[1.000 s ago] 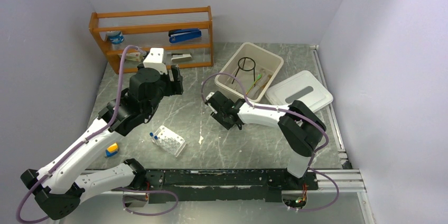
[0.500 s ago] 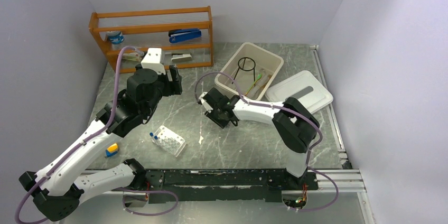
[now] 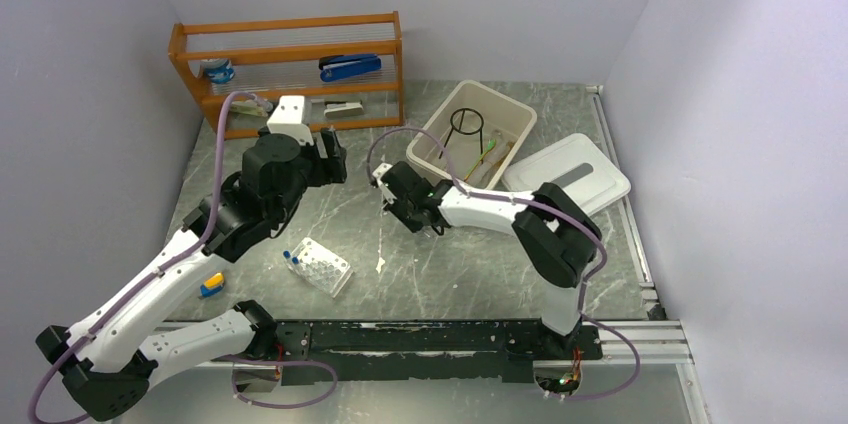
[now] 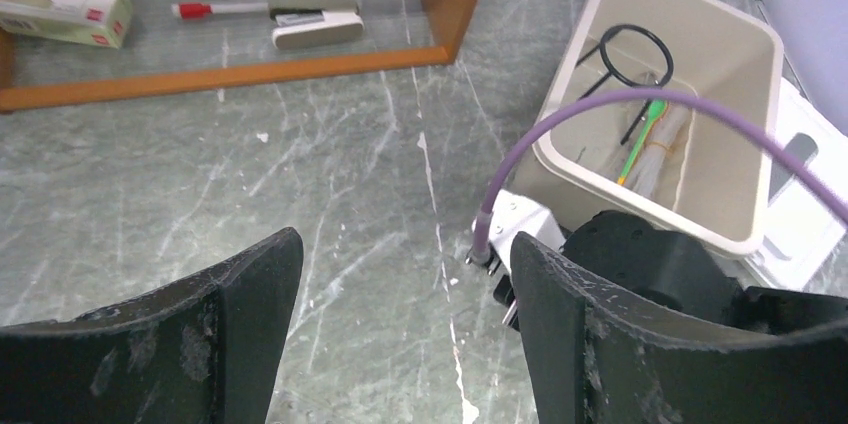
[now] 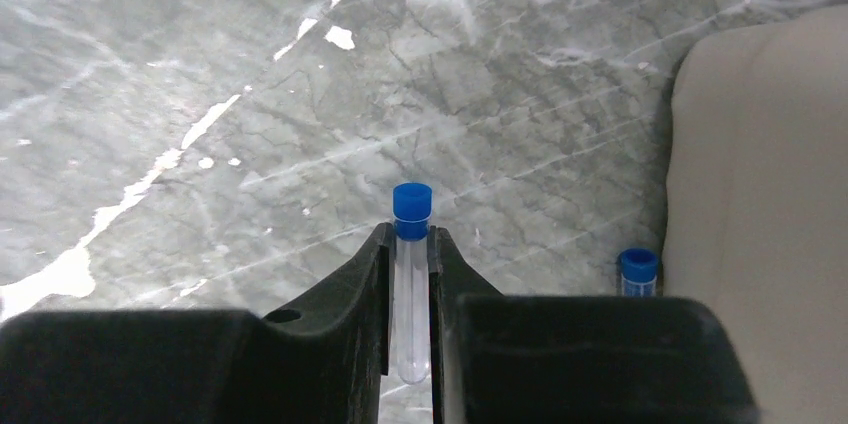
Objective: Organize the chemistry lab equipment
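Note:
My right gripper point(image 5: 409, 239) is shut on a clear blue-capped vial point(image 5: 412, 202) and holds it just above the table; in the top view it point(image 3: 402, 199) is left of the beige bin point(image 3: 512, 112). A second blue-capped vial point(image 5: 638, 268) lies by the bin's wall point(image 5: 760, 194). The bin holds the black wire tripod point(image 3: 465, 124) and a green-handled brush point(image 3: 487, 152). The white holed rack point(image 3: 322, 267) lies near the front with blue-capped vials point(image 3: 290, 257) in it. My left gripper point(image 3: 330, 156) is open and empty above the table point(image 4: 400, 254).
A wooden shelf point(image 3: 290, 76) at the back left holds a blue stapler point(image 3: 350, 67) and stationery. The bin's white lid point(image 3: 566, 174) lies to its right. A small yellow-and-blue block point(image 3: 211, 284) sits front left. A purple cable point(image 4: 600, 109) arcs over the bin.
My right gripper has moved to the left and closed on the vial. The left arm has shifted only slightly.

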`<state>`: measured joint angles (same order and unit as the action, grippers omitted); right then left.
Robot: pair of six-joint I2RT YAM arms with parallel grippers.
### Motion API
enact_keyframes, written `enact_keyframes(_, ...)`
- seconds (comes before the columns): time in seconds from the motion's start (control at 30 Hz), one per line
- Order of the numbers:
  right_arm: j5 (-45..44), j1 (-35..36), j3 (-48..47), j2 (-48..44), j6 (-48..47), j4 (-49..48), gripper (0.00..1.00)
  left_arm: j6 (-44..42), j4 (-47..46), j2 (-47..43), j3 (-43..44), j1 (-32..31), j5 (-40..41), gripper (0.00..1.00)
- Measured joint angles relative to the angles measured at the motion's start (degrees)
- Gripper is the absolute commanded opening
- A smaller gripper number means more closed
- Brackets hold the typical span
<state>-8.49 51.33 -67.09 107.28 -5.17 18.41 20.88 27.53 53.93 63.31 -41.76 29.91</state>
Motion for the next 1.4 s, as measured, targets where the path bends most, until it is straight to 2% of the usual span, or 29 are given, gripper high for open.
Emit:
enact_keyframes(0.17, -0.26, 0.0, 3.28, -8.09, 5.14, -4.57, 0.13, 3.39, -0.24, 0.0, -2.67, 0.0, -4.35, 0.84)
enact_keyframes(0.4, 0.09, -0.07, 5.86, -25.66, 16.17, -18.58, 0.14, 8.15, -3.08, 0.15, -6.75, 0.04, -16.15, 0.87)
enact_keyframes(0.6, 0.87, -0.17, 7.17, -31.28, 27.47, -27.87, 0.15, 11.06, -9.9, 1.33, -7.32, 0.04, -26.69, 0.81)
enact_keyframes(0.7, 1.6, -0.48, 8.61, -32.0, 32.26, -29.92, 0.16, 11.87, -12.85, 2.21, -8.26, 0.07, -30.34, 0.75)
enact_keyframes(0.87, 3.13, -0.76, 9.35, -32.48, 38.53, -31.56, 0.17, 12.15, -15.98, 2.75, -10.01, 0.11, -31.85, 0.64)
enact_keyframes(1.1, 4.94, -0.66, 9.35, -33.68, 43.12, -31.89, 0.17, 11.04, -19.67, 2.8, -11.34, 0.11, -34.42, 0.41)
enact_keyframes(1.17, 5.35, -0.66, 9.35, -33.68, 43.6, -31.63, 0.19, 10.1, -20.09, 2.8, -11.63, 0.11, -34.75, 0.32)
enact_keyframes(1.27, 5.95, -0.74, 9.31, -33.7, 44.17, -31.23, 0.25, 7.58, -20.11, 2.75, -12.04, 0.13, -34.97, 0.14)
enact_keyframes(1.33, 6.19, -0.81, 9.2, -33.92, 44.54, -30.69, 0.35, 5.79, -19.69, 2.75, -12.15, 0.44, -34.86, 0.08)
enact_keyframes(1.4, 6.49, -0.87, 8.92, -34.21, 44.87, -29.55, 0.4, 3.43, -19.63, 2.78, -12.15, 0.52, -35.6, 0.05)
